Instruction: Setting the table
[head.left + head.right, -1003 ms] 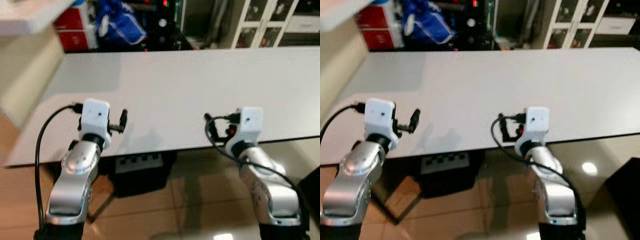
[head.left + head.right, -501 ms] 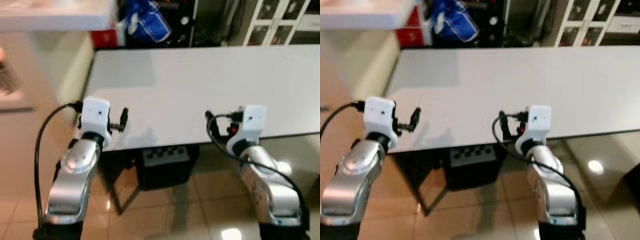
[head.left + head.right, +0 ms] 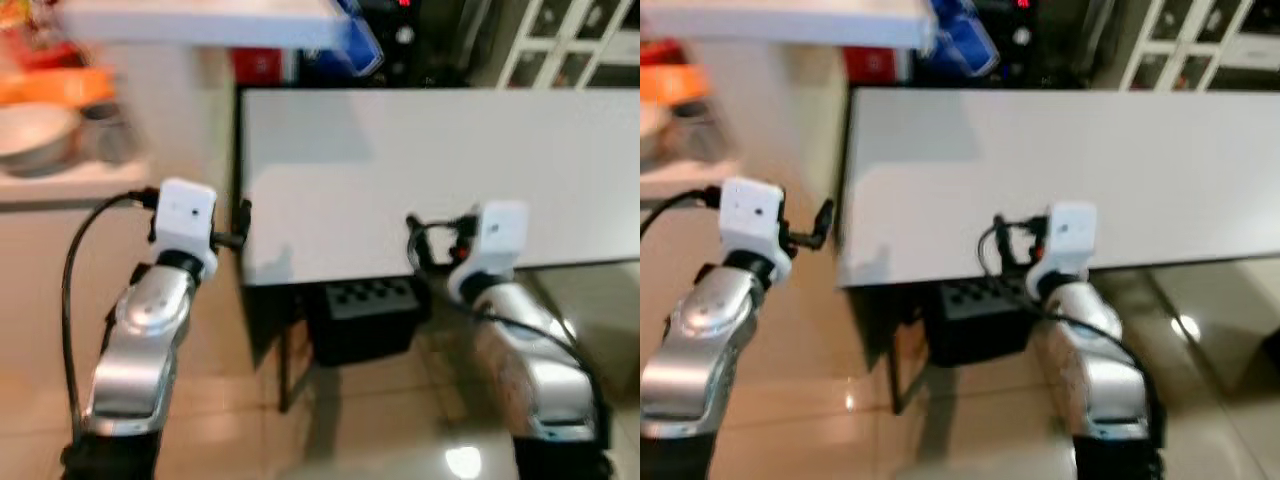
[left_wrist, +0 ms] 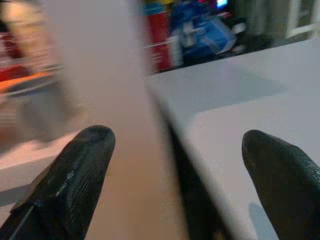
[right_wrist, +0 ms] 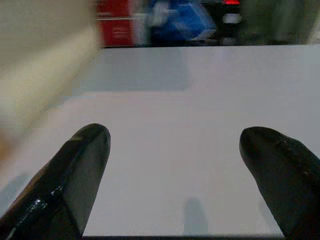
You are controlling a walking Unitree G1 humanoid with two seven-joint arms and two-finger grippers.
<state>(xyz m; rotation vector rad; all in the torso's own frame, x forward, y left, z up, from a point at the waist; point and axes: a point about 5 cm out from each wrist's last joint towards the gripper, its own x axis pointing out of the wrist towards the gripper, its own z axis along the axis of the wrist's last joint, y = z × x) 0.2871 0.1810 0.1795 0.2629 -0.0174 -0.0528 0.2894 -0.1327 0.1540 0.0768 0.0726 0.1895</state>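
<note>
camera view has swung left since a second ago: long white desk [image 3: 420,170] now sits right, a side counter with a pale bowl [image 3: 35,135] appears. left claw [image 4: 175,165] and right claw [image 5: 175,165] released, empty. tableware likely there.

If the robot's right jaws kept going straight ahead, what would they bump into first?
Probably nothing soon. The right gripper is open and points out over the bare white table. The way looks free up to the blurry blue bag past the far edge, though depth is hard to judge.
</note>
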